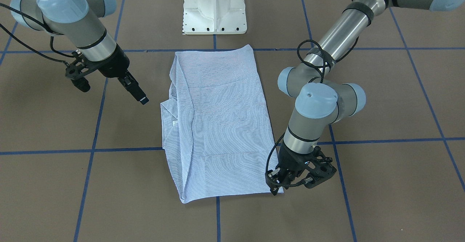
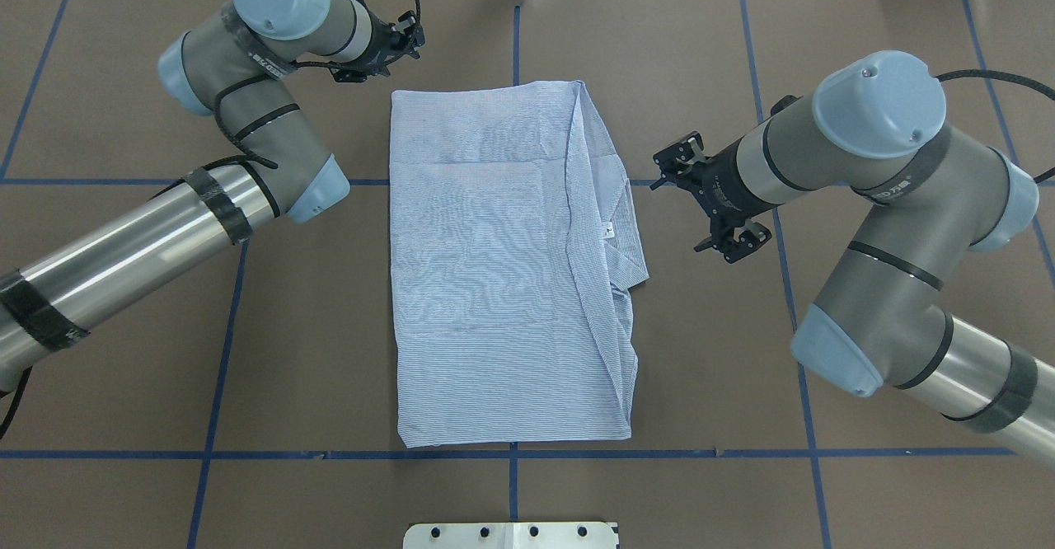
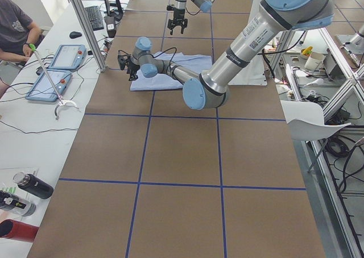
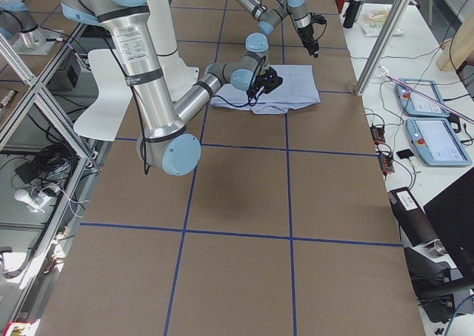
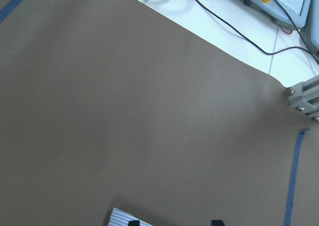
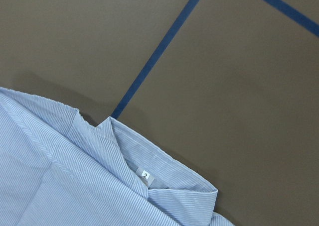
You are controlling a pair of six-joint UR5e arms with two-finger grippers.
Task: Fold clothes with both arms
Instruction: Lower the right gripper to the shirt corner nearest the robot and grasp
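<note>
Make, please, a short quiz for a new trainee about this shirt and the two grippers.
1. True or false: the right gripper touches the shirt.
2. The left gripper is: A) at a corner of the shirt, B) over its middle, C) far away from it.
3. Which number is on the label at the collar?
Key: 1 false; 2 A; 3 the number 2.
</note>
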